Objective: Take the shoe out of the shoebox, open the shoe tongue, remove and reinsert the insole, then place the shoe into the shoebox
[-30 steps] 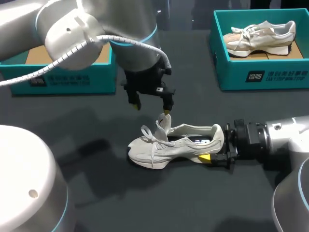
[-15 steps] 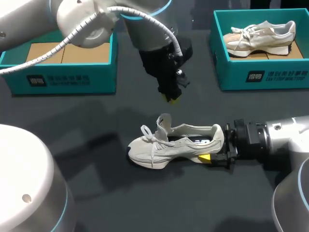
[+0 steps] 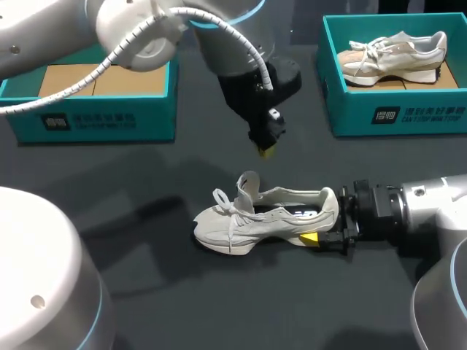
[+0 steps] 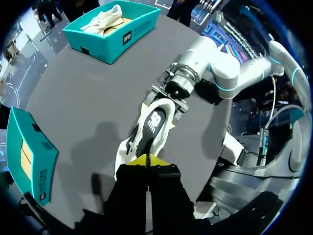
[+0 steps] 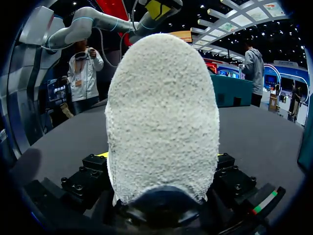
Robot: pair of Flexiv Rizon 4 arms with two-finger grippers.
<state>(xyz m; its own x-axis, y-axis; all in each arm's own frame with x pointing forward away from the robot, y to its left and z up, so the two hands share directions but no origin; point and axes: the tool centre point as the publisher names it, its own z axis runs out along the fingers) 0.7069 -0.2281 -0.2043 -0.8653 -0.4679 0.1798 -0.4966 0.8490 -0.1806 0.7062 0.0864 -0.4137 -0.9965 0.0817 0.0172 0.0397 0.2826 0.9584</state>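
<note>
The shoe (image 3: 252,219) lies on its sole on the dark table (image 3: 146,292), out of both boxes, toe to my left and heel to my right, long axis running across in front of me. Its tongue (image 3: 249,185) stands up and the insole (image 4: 150,126) shows inside. My right gripper (image 3: 326,222) is clamped on the heel from both sides. My left gripper (image 3: 267,150) hovers above and just behind the tongue, tips pressed together and empty. I judge it the nearer one to reach the insole, straight down ahead of it.

Pale shoe (image 3: 255,219) on table (image 3: 182,306), right tool (image 3: 321,220) gripping heel (image 3: 330,204), left tool (image 3: 267,150) above tongue (image 3: 248,185)
</note>
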